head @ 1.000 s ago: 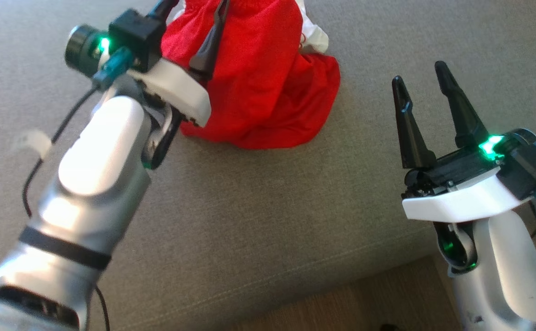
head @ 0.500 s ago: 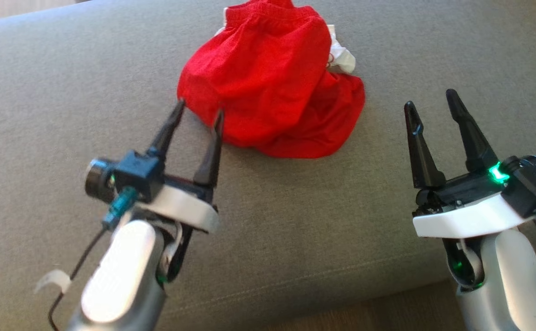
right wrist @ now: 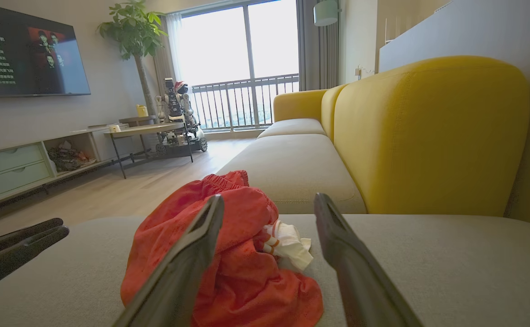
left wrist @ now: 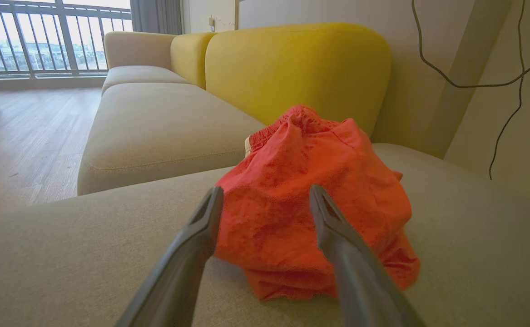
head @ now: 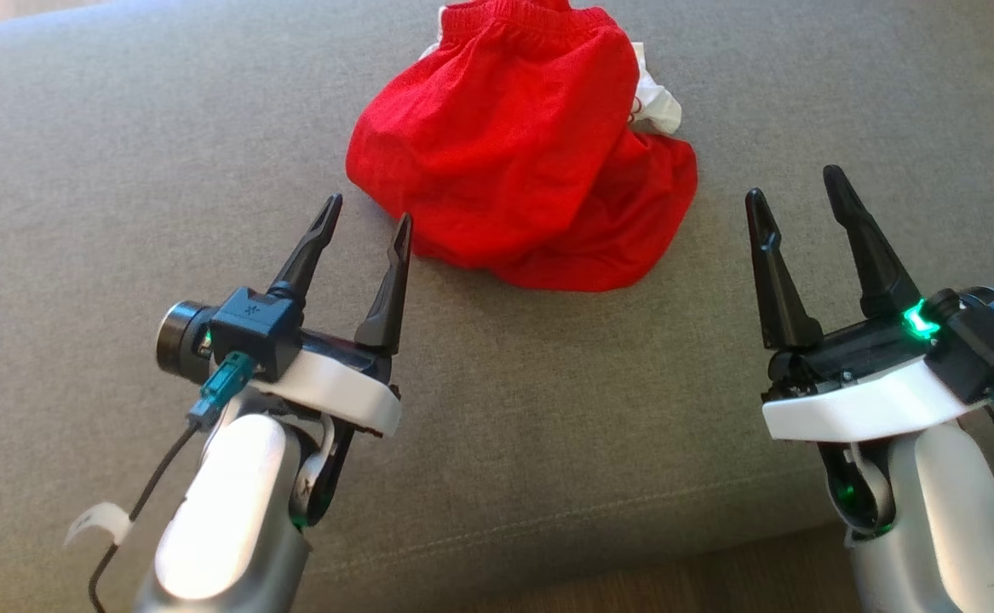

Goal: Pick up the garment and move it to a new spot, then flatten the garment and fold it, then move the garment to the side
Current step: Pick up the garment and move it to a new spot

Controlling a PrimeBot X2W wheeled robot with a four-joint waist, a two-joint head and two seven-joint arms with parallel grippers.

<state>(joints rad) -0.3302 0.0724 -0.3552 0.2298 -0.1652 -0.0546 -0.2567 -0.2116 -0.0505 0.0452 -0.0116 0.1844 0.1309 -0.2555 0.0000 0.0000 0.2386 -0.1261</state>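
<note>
head view: the red garment (head: 522,162) lies crumpled in a heap at the upper middle of the frame on the grey sofa seat (head: 548,409), with a bit of white cloth (head: 658,106) at its upper right edge. the left gripper (head: 369,210) sits at lower left, fingers spread and empty, tips just beside the heap's lower left edge; its forearm slants up from the bottom edge. the right gripper (head: 795,183) stands at lower right, spread and empty, apart from the heap's right edge.

left wrist view: the garment (left wrist: 310,150) fills the centre, just beyond the spread fingers (left wrist: 192,254), before a yellow backrest (left wrist: 296,68).

right wrist view: the garment (right wrist: 255,281) lies at lower centre-left, behind the left-hand finger (right wrist: 178,272) of the spread pair; the white cloth (right wrist: 287,245) shows between them.
</note>
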